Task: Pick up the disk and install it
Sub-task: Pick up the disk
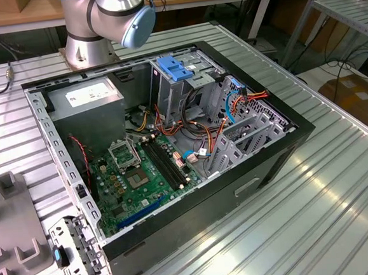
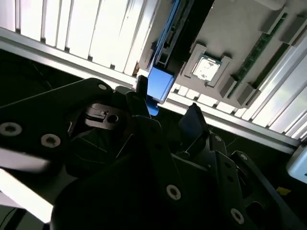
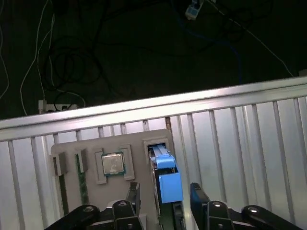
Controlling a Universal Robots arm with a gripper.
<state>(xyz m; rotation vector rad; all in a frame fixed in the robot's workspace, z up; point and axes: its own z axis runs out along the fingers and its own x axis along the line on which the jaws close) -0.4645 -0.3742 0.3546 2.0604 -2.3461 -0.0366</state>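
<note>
The gripper [image 3: 165,191], part open, straddles the disk [image 3: 163,160] at the worktop's edge. Likely stiff, heavy, shock-sensitive: clamp its flat faces

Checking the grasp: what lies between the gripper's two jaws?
In the first wrist view, the disk sits between the open jaws of the gripper, gaps either side.

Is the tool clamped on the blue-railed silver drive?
No; the tool's fingers stand clear on either side of the drive in its grey tray.

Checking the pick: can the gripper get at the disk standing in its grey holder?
Probably yes: the gripper hangs at the disk, open jaws either side of it, nothing between.
</note>
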